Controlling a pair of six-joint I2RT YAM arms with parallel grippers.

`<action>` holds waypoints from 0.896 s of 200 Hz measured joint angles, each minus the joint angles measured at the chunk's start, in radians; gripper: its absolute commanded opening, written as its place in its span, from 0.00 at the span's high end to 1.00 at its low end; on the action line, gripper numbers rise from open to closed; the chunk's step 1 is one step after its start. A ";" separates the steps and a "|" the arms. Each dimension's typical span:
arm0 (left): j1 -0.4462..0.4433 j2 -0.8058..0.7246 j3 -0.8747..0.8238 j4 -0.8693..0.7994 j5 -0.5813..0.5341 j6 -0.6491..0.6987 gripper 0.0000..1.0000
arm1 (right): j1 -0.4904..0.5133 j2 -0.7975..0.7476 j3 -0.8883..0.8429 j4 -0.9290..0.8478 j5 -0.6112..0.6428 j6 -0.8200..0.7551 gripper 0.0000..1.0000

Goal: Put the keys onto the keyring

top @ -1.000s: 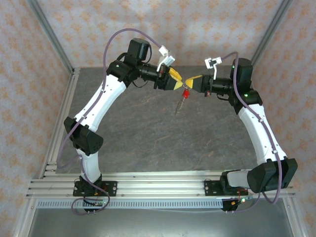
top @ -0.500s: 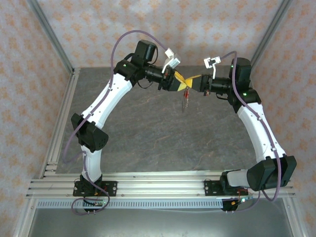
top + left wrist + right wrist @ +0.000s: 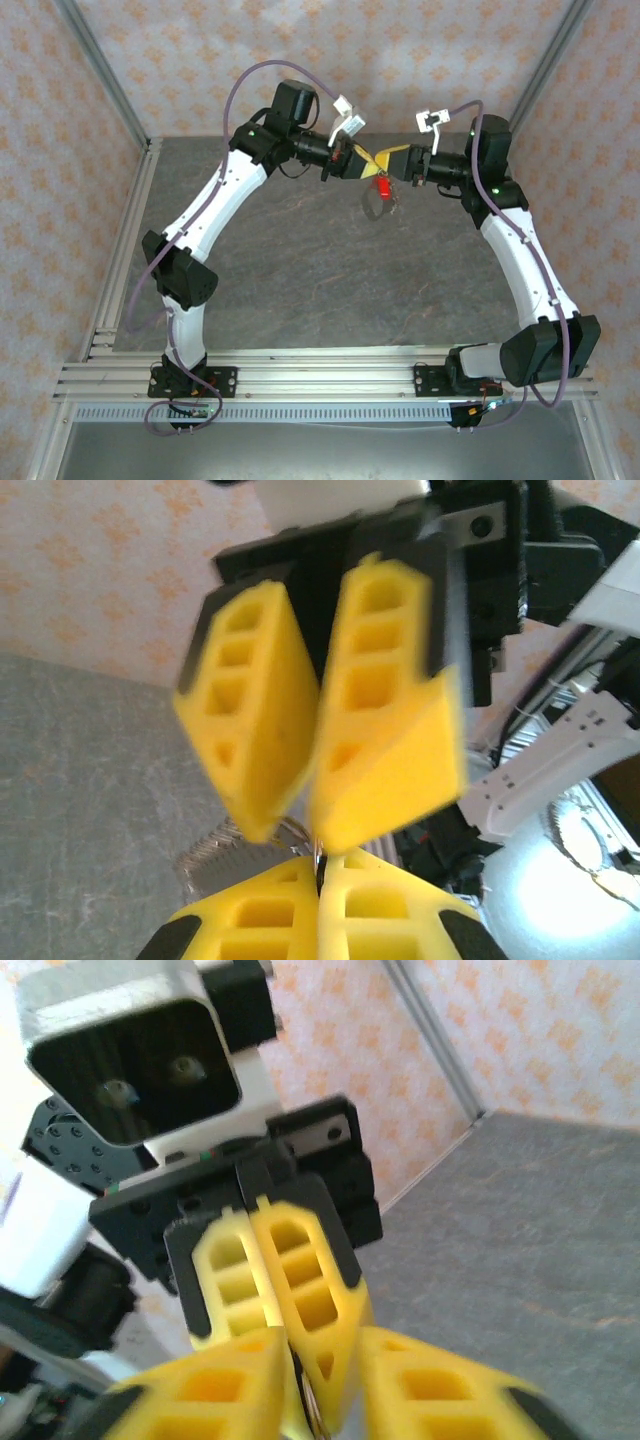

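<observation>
High over the back of the table, my two grippers meet tip to tip. The keys, one tiny red-headed key (image 3: 381, 187), hang just under that meeting point. The keyring (image 3: 377, 208), a thin beaded chain, loops below the key. My left gripper (image 3: 368, 160) is shut, and a thin silvery piece, apparently the keyring (image 3: 320, 860), shows in the seam of its pads (image 3: 380, 890). My right gripper (image 3: 385, 160) is open, its jaws standing a little apart at the left fingertips (image 3: 320, 1300). A sliver of the keyring (image 3: 316, 1405) lies between them.
The grey table top (image 3: 300, 260) lies well below both grippers. Patterned walls with metal corner posts (image 3: 100, 75) close the back and sides. An aluminium rail (image 3: 320, 375) carries both arm bases at the near edge.
My left gripper has shut at the right gripper. The right jaws have parted. The chain, which hung straight under the key, now hangs bunched in a loop.
</observation>
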 measured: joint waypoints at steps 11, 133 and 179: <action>-0.011 -0.029 -0.069 0.060 -0.033 -0.032 1.00 | -0.001 -0.024 -0.028 0.060 0.034 0.042 0.64; -0.029 -0.262 -0.453 0.728 -0.274 -0.410 1.00 | 0.048 -0.259 -0.486 0.578 0.390 0.420 0.51; -0.029 -0.262 -0.470 0.792 -0.284 -0.465 1.00 | 0.081 -0.264 -0.477 0.596 0.399 0.402 0.51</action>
